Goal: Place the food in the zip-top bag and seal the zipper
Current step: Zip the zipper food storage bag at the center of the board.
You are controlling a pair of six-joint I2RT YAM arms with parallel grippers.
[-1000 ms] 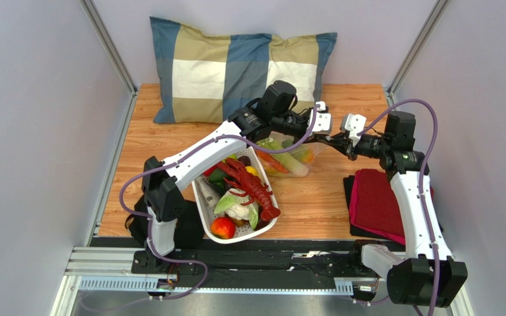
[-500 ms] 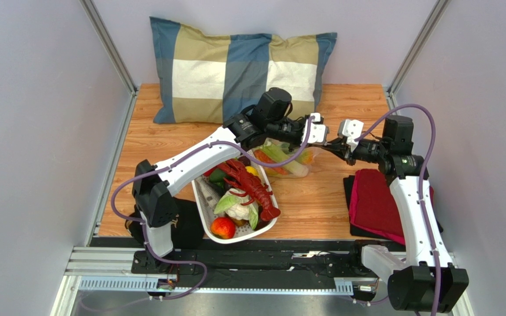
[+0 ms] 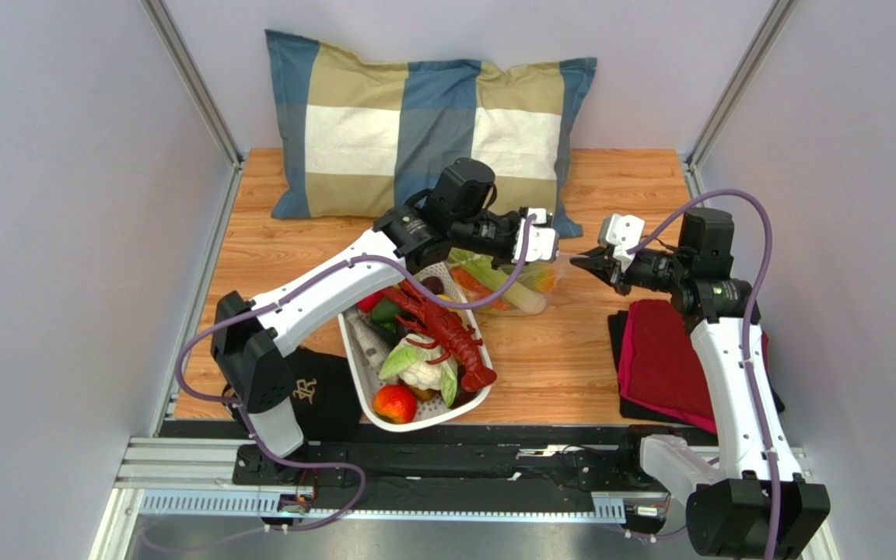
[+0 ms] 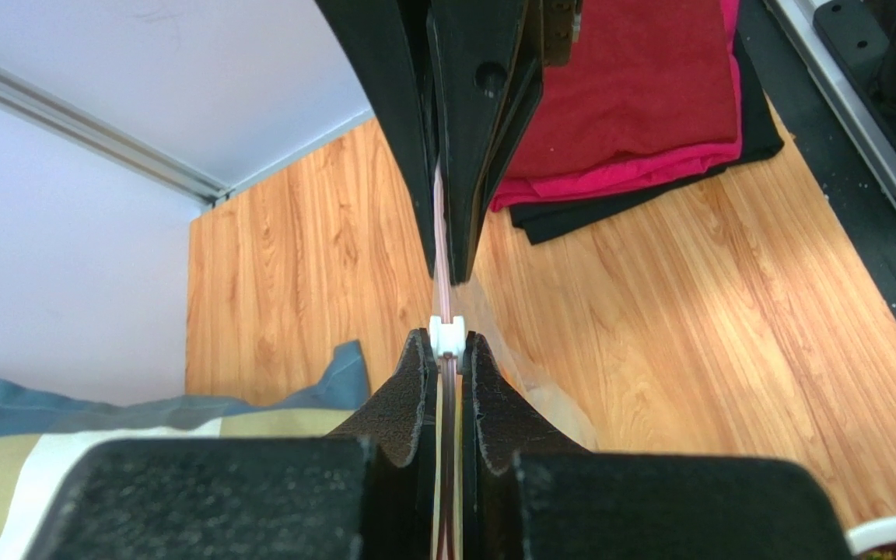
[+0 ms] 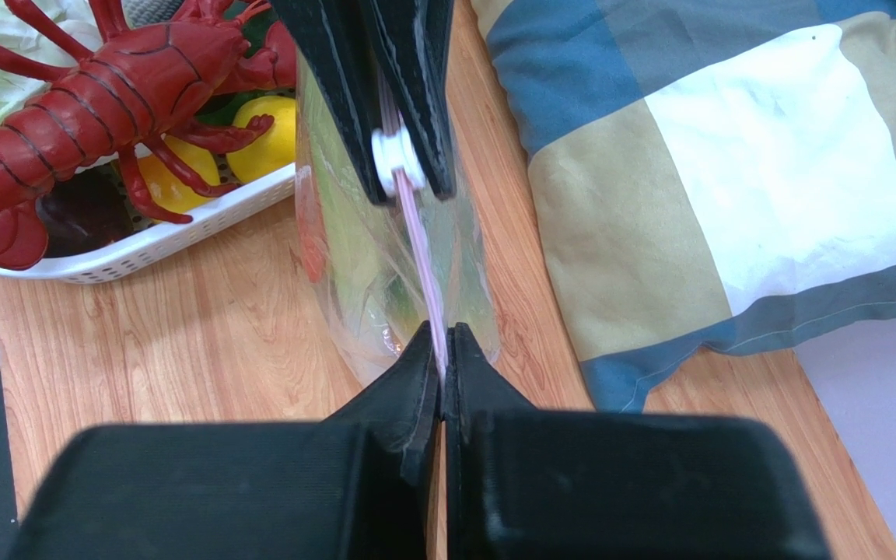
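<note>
The clear zip-top bag [image 3: 519,294] hangs between my two grippers beside the basket. Food [image 3: 499,278] shows through it: a green-and-white stalk, red and orange pieces. The pinkish zipper [image 3: 567,253] runs taut between the grippers. My left gripper [image 3: 540,242] is shut on the zipper [image 4: 445,263], just behind its white slider [image 4: 449,336]. My right gripper [image 3: 588,263] is shut on the zipper's right end [image 5: 420,251]. In the right wrist view the bag [image 5: 365,263] sags below the strip and the slider [image 5: 392,163] sits at the left gripper's fingertips.
A white slotted basket [image 3: 356,345] holds a red lobster [image 3: 447,327] and other toy produce to the left of the bag. A checked pillow [image 3: 418,117] lies at the back. Folded red cloth [image 3: 669,356] lies at the right, below the right arm.
My left gripper has slid left along the zipper with the slider, away from the right gripper. The gap between the grippers has widened. The right gripper has barely moved.
</note>
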